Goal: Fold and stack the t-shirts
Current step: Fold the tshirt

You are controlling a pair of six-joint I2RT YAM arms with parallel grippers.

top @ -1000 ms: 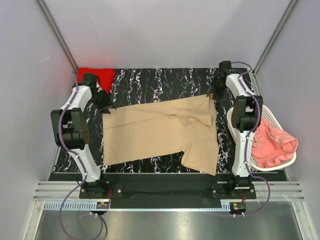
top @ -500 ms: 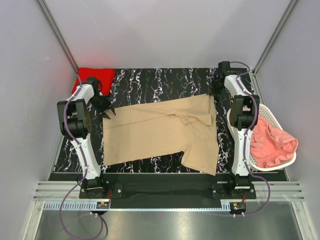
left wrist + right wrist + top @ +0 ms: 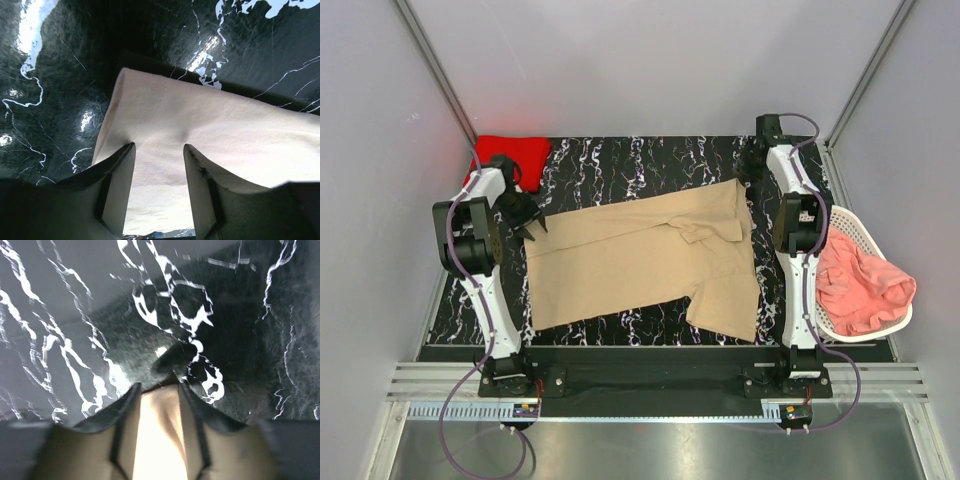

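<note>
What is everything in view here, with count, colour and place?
tan t-shirt: one, tan, spread flat across the middle of the table
red t-shirt: one, bright red, far left corner of the table
pink t-shirt: one, salmon-pink, bunched in the basket
basket: one, white lattice, at the table's right edge
table: one, black with white veining
left pincer: one, dark, open over the tan t-shirt's far left corner
right pincer: one, dark, open at its far right corner
</note>
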